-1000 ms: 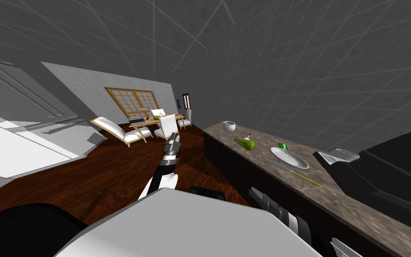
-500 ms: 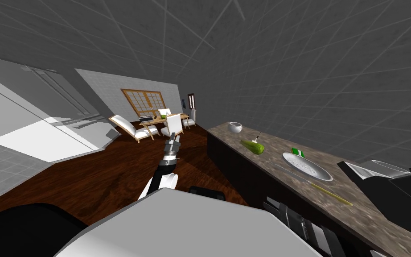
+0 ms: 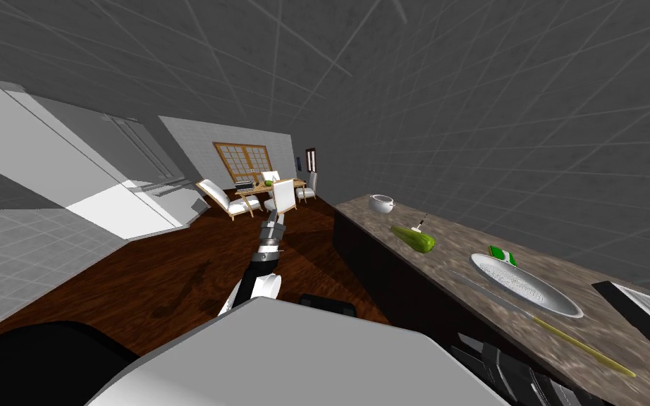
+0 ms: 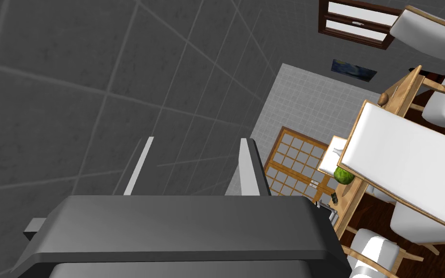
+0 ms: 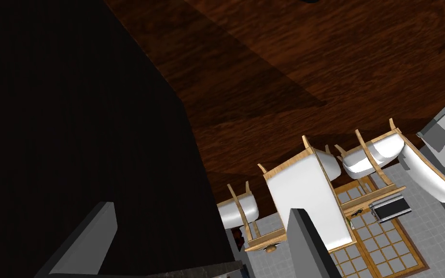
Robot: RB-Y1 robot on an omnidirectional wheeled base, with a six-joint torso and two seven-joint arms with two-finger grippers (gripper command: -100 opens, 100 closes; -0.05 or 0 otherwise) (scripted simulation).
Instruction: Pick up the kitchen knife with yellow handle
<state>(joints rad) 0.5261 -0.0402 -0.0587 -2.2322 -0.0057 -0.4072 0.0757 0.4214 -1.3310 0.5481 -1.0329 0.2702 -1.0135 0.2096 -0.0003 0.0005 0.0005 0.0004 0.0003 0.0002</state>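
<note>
Counter [image 3: 450, 243] holds knife [image 3: 549, 328] | left arm [image 3: 267, 247] extended forward, left fingers [image 4: 250, 166] spread | right fingers [image 5: 308, 241] spread

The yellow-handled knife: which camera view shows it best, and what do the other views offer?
The head view: the knife lies whole on the counter beside the plate. The wrist views face away, the left toward a wall, the right toward floor and chairs.
</note>
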